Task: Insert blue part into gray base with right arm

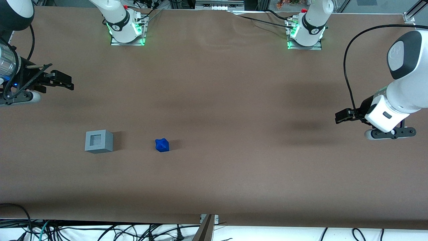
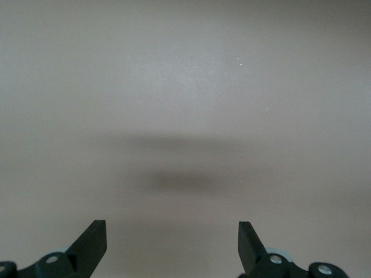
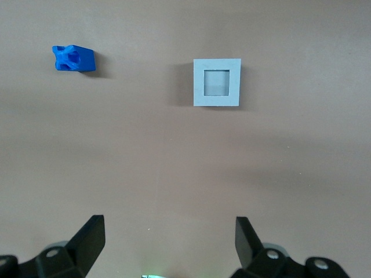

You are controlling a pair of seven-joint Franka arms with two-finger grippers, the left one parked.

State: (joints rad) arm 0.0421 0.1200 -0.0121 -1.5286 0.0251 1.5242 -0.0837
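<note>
The pincer hangs spread and empty; ahead lie blue part and gray base; it should drop squarely over the blue part's flat faces.

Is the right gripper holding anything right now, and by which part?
Nothing is held. The right gripper hangs open above bare table; the small bright-blue faceted plastic block lies beside the light-gray plastic cube, apart from it.

Your right arm is white with black joint sections and a shiny ribbed silver wrist ring, a black cable looping beside it. Its gripper is black with a small blue light, hanging above the worktop with jaws spread.
</note>
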